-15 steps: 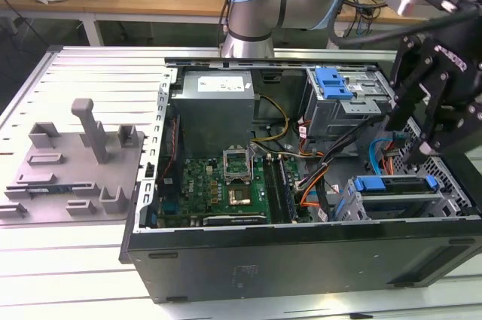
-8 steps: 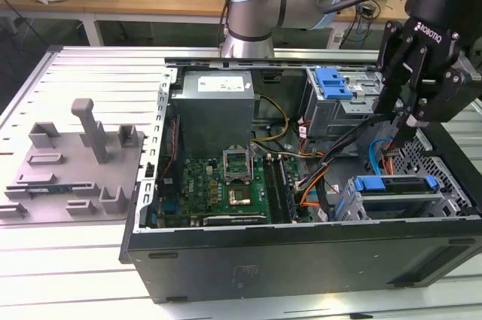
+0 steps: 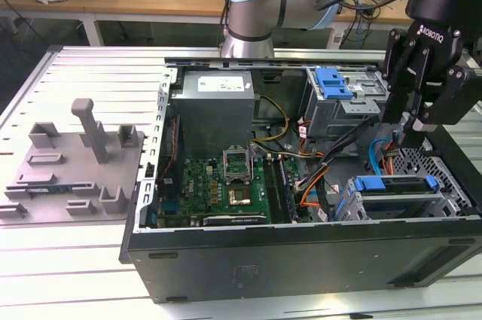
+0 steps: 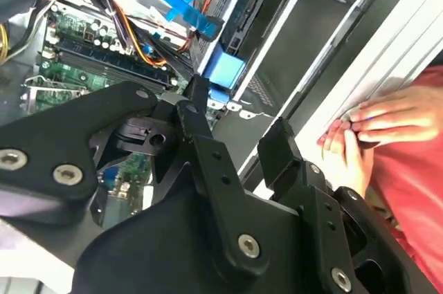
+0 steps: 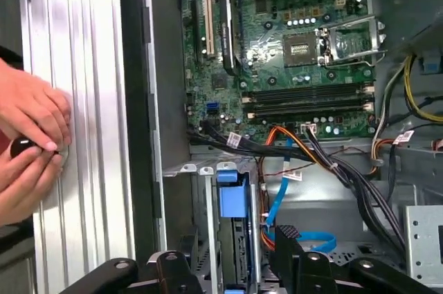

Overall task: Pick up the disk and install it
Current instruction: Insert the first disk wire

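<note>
The disk (image 3: 395,193) sits in the lower drive cage at the exterior view's right end of the open computer case. It shows edge-on, with its blue frame (image 3: 393,182) along the top. Its blue end tab shows in both wrist views (image 4: 225,69) (image 5: 232,200). My gripper (image 3: 407,133) hangs a little above the cage and does not touch the disk. In both wrist views the gripper (image 4: 237,111) (image 5: 228,249) is open, with nothing between its black fingers (image 5: 286,239).
A blue cable (image 3: 376,158) and bundled wires run beside the cage. A blue clip (image 3: 334,83) tops the upper bay. The motherboard (image 3: 226,184) and power supply (image 3: 215,105) lie toward the exterior view's left. A person's hands (image 5: 28,142) (image 4: 374,128) rest on the ribbed table beside the case. A grey fixture (image 3: 75,162) stands on the exterior view's far left.
</note>
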Tool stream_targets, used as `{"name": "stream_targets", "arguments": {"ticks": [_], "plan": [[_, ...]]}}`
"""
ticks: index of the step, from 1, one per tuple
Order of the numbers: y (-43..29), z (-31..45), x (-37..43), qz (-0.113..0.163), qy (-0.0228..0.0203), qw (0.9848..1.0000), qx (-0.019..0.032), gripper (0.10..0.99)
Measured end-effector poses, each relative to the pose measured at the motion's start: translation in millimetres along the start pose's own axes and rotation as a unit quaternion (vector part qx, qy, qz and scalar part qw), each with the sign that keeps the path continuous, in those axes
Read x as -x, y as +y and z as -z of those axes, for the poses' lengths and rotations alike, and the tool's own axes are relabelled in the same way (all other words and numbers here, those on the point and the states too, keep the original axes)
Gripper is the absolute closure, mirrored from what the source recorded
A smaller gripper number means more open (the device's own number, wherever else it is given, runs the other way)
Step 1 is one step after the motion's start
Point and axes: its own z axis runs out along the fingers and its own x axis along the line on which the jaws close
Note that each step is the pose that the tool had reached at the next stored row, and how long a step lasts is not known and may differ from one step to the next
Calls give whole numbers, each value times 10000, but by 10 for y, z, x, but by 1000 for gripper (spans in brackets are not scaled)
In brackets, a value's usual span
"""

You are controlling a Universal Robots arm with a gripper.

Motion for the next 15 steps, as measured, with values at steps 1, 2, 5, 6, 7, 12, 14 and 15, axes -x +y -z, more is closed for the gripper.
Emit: {"name": "stream_targets", "arguments": {"ticks": [1, 2, 5, 6, 7, 12, 14, 15], "plan": [[1, -3, 1, -24, 65, 10000, -7, 525], [1, -4, 2, -28, 144, 9999, -16, 525], [8, 13, 77, -42, 556, 9984, -51, 525], [12, 19, 112, -47, 680, 9977, -61, 525], [15, 26, 145, -50, 772, 9970, -70, 525], [41, 63, 470, -59, 874, 9961, -97, 525], [-40, 45, 623, -59, 873, 9961, -97, 525], [-108, 29, 645, -60, 872, 9961, -95, 525]]}}
